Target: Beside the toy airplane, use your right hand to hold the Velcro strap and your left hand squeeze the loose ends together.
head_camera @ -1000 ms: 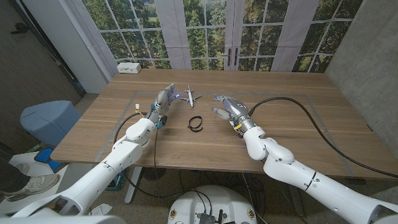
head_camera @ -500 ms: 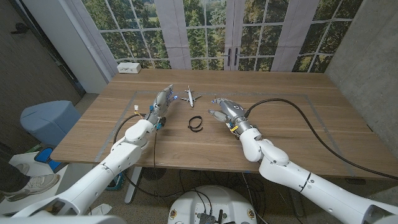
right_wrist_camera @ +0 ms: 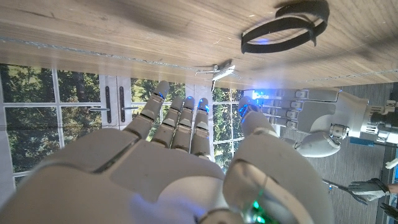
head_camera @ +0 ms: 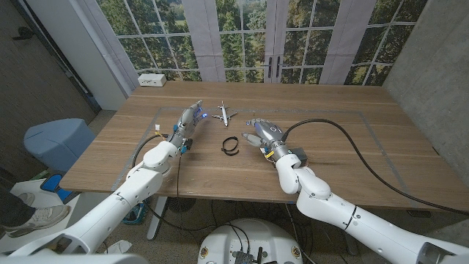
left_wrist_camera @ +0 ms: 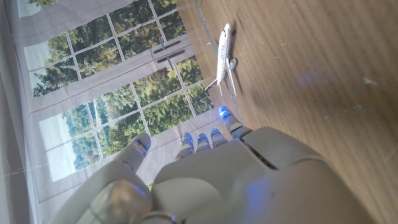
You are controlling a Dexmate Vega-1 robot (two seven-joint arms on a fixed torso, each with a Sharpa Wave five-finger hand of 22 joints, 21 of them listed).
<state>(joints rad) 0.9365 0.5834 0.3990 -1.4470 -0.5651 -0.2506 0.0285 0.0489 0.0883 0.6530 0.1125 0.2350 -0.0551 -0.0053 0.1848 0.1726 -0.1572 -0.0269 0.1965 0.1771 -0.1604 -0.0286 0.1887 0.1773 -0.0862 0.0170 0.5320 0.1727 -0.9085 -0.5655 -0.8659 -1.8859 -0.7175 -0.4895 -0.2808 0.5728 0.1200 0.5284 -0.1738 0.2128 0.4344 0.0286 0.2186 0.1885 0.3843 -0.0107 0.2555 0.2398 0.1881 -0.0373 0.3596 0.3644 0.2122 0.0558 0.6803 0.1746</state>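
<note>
Right hand [head_camera: 260, 133] is empty, fingers spread, just beside the Velcro strap [head_camera: 231, 145], which lies as a loose loop on the worktop [head_camera: 344, 158] between my two hands. Left hand [head_camera: 189, 121] is empty too, fingers apart. I judge the strap light and floppy; I'd pin its closed side, leaving the loose ends free. Beyond it sits the toy airplane [head_camera: 223, 114].

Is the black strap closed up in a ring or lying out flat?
Curled in a ring. The Velcro strap forms a loop, its ends overlapping loosely.
</note>
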